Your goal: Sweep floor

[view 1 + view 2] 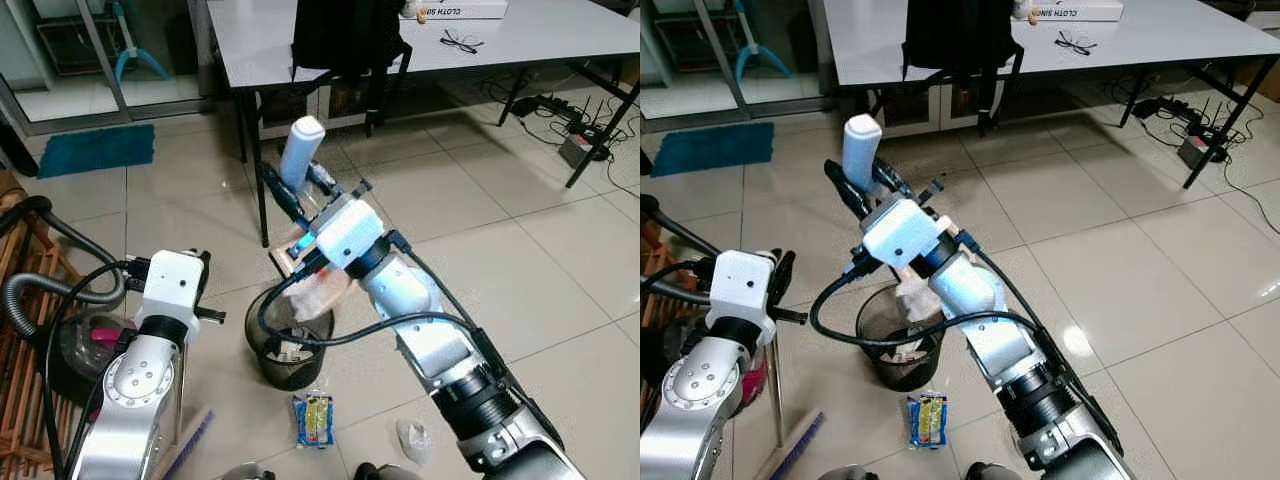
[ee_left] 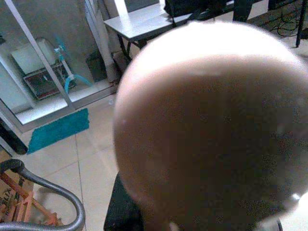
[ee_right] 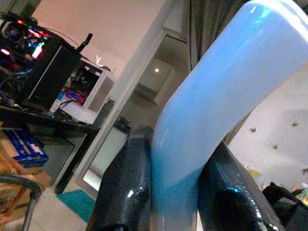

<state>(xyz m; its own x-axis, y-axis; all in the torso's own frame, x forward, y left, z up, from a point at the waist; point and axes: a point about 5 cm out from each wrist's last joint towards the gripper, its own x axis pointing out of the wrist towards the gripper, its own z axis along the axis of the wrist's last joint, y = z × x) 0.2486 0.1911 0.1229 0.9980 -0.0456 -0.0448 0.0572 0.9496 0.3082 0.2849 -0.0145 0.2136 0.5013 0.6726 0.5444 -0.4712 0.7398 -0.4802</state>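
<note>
The right end effector (image 1: 290, 190) was seen raised above the black mesh bin (image 1: 288, 350), its two black fingers (image 3: 126, 187) pinched tight on the pale blue dustpan handle (image 1: 301, 150), with the dustpan (image 1: 310, 280) tilted over the bin's rim and crumpled paper spilling from it. The left end effector (image 1: 200, 290) was held low beside the bin, near a broom's bristles (image 1: 190, 445), holding the broom's handle. A snack packet (image 1: 314, 418) was left lying on the tiled floor (image 1: 540, 270), just in front of the bin.
</note>
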